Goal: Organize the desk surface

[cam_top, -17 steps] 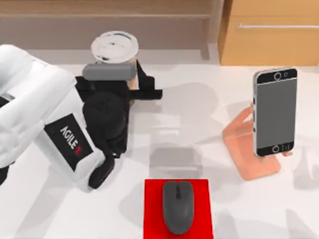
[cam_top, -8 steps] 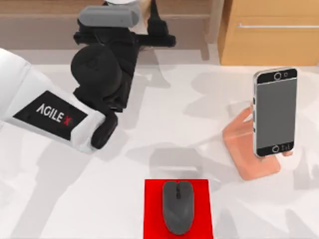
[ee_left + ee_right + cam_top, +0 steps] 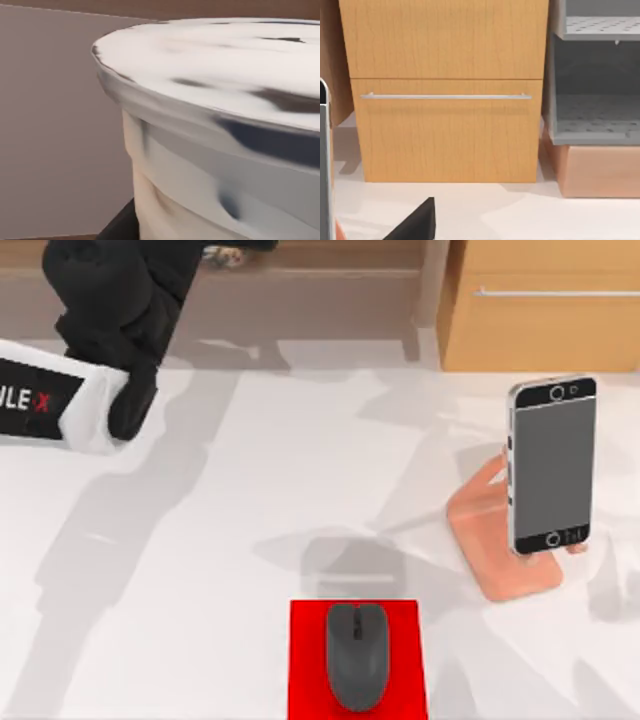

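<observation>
The desk surface (image 3: 300, 470) is a broad white tabletop. My left arm (image 3: 105, 300) reaches over its back left corner, and its gripper runs past the top view's upper edge, above the brown shelf (image 3: 330, 285). A sliver of the paper cup (image 3: 225, 255) shows there. Close up in the left wrist view, the cup (image 3: 210, 150) has a white lid and a beige wall, with one dark finger (image 3: 117, 227) against its side. A dark part of my right gripper (image 3: 415, 222) shows low in the right wrist view, facing the cabinet.
A dark grey mouse (image 3: 357, 655) lies on a red mat (image 3: 400, 620) at the front. A phone (image 3: 550, 465) leans on a salmon stand (image 3: 500, 550) at the right. A tan wooden cabinet (image 3: 545, 310) with a metal handle stands at the back right.
My left arm has carried the cup up and away from the desk toward the back left, over the shelf. Mouse, mat and phone have stayed put.
</observation>
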`<state>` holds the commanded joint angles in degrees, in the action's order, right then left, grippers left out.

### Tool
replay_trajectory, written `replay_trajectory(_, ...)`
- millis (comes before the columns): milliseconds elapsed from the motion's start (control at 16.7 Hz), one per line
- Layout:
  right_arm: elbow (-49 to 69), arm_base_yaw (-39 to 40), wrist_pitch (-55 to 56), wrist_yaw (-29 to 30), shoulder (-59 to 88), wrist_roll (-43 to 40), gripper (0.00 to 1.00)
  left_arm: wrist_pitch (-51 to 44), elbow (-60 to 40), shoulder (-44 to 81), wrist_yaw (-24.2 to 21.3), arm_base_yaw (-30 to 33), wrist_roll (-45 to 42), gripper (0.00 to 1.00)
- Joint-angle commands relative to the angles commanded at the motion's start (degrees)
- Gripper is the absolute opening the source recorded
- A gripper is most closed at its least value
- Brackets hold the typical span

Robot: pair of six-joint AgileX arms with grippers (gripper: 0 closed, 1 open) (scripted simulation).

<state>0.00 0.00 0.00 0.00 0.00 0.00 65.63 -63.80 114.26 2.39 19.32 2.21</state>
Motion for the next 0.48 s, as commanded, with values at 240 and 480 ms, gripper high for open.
replay_trajectory(240, 0.0, 0.0, 0.0, 0.0, 0.0, 0.0, 1.0, -9.4, -4.1, -0.7, -6.5, -9.1, -0.3, 0.0)
replay_trajectory(480, 0.0, 0.0, 0.0, 0.0, 0.0, 0.0, 1.0, -18.2, -8.4, -0.9, -11.2, -18.3, -1.1, 0.0)
